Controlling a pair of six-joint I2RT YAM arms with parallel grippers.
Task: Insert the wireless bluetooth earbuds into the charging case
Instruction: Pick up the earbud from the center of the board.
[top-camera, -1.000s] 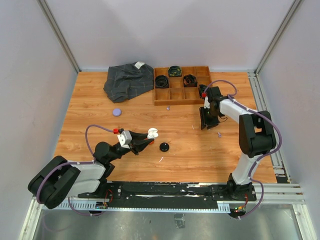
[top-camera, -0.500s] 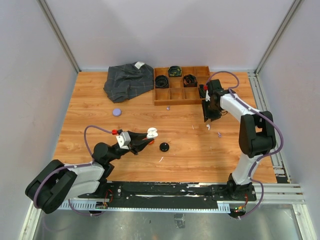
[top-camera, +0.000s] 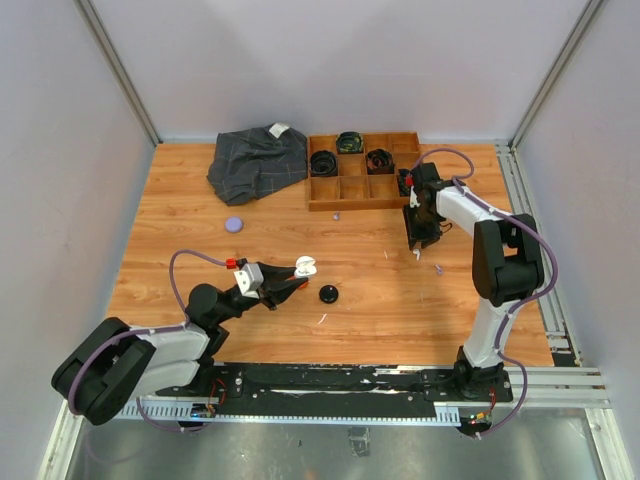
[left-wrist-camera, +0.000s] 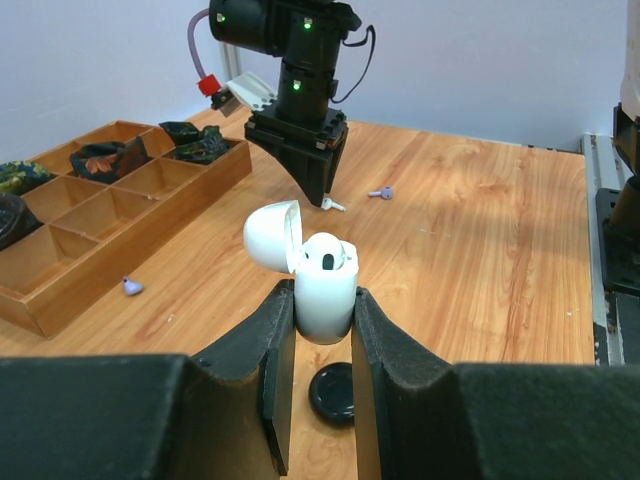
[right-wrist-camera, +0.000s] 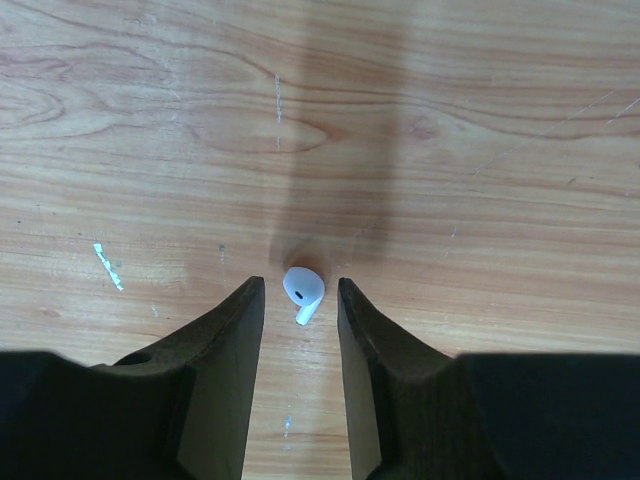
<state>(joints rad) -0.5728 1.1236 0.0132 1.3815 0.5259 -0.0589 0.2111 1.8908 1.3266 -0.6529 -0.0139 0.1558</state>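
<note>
My left gripper (left-wrist-camera: 322, 298) is shut on the white charging case (left-wrist-camera: 325, 285), held upright above the table. The case lid (left-wrist-camera: 272, 235) is flipped open toward the back. A white earbud (right-wrist-camera: 303, 290) lies on the wood between the fingers of my right gripper (right-wrist-camera: 300, 292). That gripper is open and points straight down, with a small gap on each side of the bud. In the left wrist view the same earbud (left-wrist-camera: 333, 204) shows under the right gripper (left-wrist-camera: 315, 190). A purple earbud (top-camera: 439, 269) lies close by, and another purple earbud (top-camera: 336, 215) lies in front of the tray.
A wooden compartment tray (top-camera: 388, 189) with coiled black belts stands at the back, a dark cloth (top-camera: 255, 160) to its left. A black puck (top-camera: 328, 294) lies just beyond my left fingers. A purple puck (top-camera: 234, 224) rests at mid-left.
The right gripper has shifted over the white earbud, its fingers closing in slightly. The left gripper has held still with the case.
</note>
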